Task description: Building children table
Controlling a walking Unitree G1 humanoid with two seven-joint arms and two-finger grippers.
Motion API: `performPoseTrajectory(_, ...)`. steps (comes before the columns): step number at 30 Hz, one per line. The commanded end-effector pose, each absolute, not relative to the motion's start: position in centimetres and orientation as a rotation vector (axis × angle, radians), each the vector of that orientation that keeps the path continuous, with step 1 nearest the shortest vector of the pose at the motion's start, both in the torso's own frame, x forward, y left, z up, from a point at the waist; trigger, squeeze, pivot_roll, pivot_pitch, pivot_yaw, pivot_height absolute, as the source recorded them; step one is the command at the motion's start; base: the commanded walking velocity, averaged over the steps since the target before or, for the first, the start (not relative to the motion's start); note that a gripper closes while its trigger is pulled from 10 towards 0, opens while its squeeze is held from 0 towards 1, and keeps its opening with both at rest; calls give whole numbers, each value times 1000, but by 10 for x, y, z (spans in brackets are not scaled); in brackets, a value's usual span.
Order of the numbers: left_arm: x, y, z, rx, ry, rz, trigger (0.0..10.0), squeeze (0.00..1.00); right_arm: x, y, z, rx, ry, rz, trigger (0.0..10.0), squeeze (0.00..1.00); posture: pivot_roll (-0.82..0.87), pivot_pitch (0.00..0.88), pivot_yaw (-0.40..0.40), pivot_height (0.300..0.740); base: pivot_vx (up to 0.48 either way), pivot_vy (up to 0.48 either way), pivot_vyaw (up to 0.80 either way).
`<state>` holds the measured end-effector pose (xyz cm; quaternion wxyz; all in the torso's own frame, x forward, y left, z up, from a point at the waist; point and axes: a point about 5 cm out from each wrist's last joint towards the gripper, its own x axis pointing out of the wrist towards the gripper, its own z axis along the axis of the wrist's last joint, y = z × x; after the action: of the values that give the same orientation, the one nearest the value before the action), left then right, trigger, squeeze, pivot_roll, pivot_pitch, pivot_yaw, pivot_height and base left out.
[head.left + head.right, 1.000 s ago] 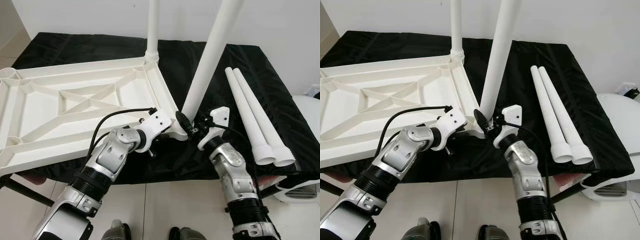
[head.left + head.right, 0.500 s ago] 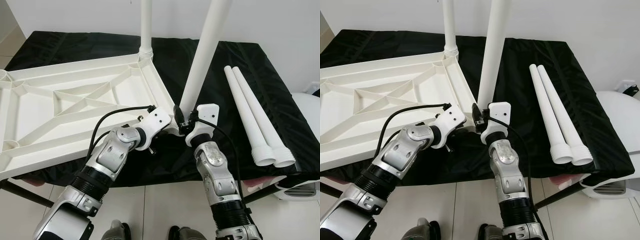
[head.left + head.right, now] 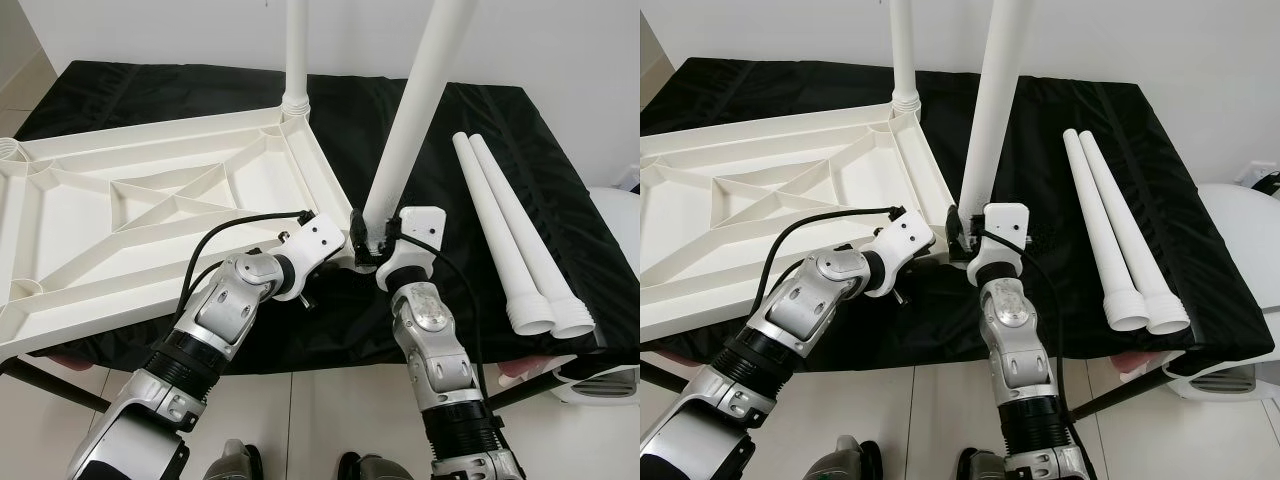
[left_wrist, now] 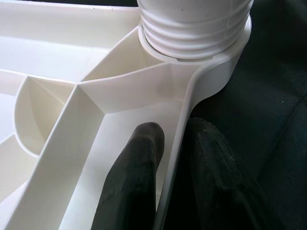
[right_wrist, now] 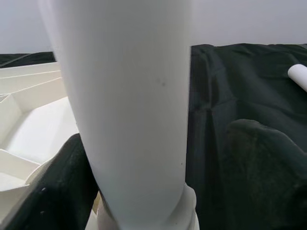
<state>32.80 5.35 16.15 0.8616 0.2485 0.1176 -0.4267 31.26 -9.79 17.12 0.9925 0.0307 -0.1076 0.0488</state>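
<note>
The right hand [image 3: 368, 238] is open around the base of a white table leg [image 3: 410, 130], one black finger [image 5: 53, 191] on each side of the tube in the right wrist view, just above the point where the leg meets the near corner socket [image 4: 196, 36] of the upturned white tabletop [image 3: 150, 215]. That leg stands tilted, leaning away from the tabletop toward its upper end. Right beside that corner, the left hand [image 3: 335, 248] is clamped on the tabletop's thin outer rim [image 4: 180, 139], one black finger [image 4: 134, 177] inside the frame and the other outside on the cloth, with the threaded collar of the leg seated in the socket just ahead of them. The tabletop lies ribbed underside up, its diagonal braces showing, on a desk covered in black cloth [image 3: 480, 140]. At the far corner on the same side as the hands, a second white leg [image 3: 297, 50] stands upright in its socket. Well apart from the tabletop, on the cloth to the right of the hands, two loose white legs [image 3: 510, 240] lie side by side, touching, their wider collared ends near the desk's front edge. A white rounded object [image 3: 620, 230] sits past the desk's right edge, and pale floor tiles [image 3: 310, 420] show below.
</note>
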Motion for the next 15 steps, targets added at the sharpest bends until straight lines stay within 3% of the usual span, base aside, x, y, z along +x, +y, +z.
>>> performPoseTrajectory(1, 324, 50, 157, 536, 259, -925, 10000, 0, 307, -93, 165, 124, -191, 96, 10000, 1000, -75, 106, -15, 740, 0, 0, 0)
performPoseTrajectory(8, 323, 50, 155, 533, 263, -927, 10000, 0, 312, -103, 170, 113, -225, 181, 10000, 1000, -71, 101, -18, 740, 0, 0, 0)
performPoseTrajectory(9, 323, 50, 155, 534, 264, -927, 10000, 0, 313, -106, 171, 112, -225, 208, 10000, 565, -70, 98, -19, 740, 0, 0, 0)
performPoseTrajectory(10, 323, 51, 155, 535, 264, -927, 10000, 0, 315, -109, 172, 118, -227, 247, 10000, 0, -69, 95, -19, 740, 0, 0, 0)
performPoseTrajectory(15, 324, 51, 155, 537, 262, -925, 10000, 0, 321, -124, 173, 106, -214, 383, 10000, 0, -70, 90, -20, 740, 0, 0, 0)
